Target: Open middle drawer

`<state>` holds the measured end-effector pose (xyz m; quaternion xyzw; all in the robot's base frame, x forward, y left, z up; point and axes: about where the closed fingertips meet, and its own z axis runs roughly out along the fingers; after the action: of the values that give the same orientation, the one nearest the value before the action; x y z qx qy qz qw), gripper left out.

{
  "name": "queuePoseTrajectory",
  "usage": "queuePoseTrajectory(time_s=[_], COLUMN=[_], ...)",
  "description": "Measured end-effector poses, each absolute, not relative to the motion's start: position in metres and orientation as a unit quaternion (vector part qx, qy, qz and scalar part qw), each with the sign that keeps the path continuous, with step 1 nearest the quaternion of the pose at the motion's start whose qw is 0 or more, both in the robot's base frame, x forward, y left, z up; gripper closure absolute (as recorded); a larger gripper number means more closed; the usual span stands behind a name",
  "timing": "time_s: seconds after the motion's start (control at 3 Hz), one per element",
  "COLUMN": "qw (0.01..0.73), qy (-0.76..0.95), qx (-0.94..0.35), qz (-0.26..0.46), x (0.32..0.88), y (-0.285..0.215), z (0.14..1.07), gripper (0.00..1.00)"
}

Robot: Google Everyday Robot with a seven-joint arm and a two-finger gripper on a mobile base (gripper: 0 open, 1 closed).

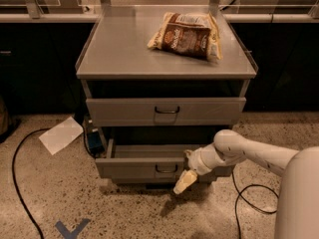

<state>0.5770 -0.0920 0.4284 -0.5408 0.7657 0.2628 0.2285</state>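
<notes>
Gripper (183,182) low at front of middle drawer (134,167), just below and right of its wire loop handle (166,169), cream tip angled down-left toward floor. Jaws open; cannot tell whether touching drawer front. White arm (244,153) reaches in from right, bent joint beside drawer's right corner. Middle drawer pulled partway out, grey tray showing, beneath taller drawer (124,112) sitting flush. Up on desk (119,54): brown snack bag (185,34), print unreadable. White paper (61,134) on floor at left.
</notes>
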Motion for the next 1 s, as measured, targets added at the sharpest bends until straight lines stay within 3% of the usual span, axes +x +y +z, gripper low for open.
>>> queuePoseTrajectory(time_s=[0.33, 1.0], qw=[0.211, 0.211], qy=[0.745, 0.748], qx=[-0.55, -0.553], qz=[0.312, 0.301], x=[0.5019, 0.5116], y=[-0.0681, -0.0681], z=[0.4616, 0.4577], gripper=[0.0, 0.0])
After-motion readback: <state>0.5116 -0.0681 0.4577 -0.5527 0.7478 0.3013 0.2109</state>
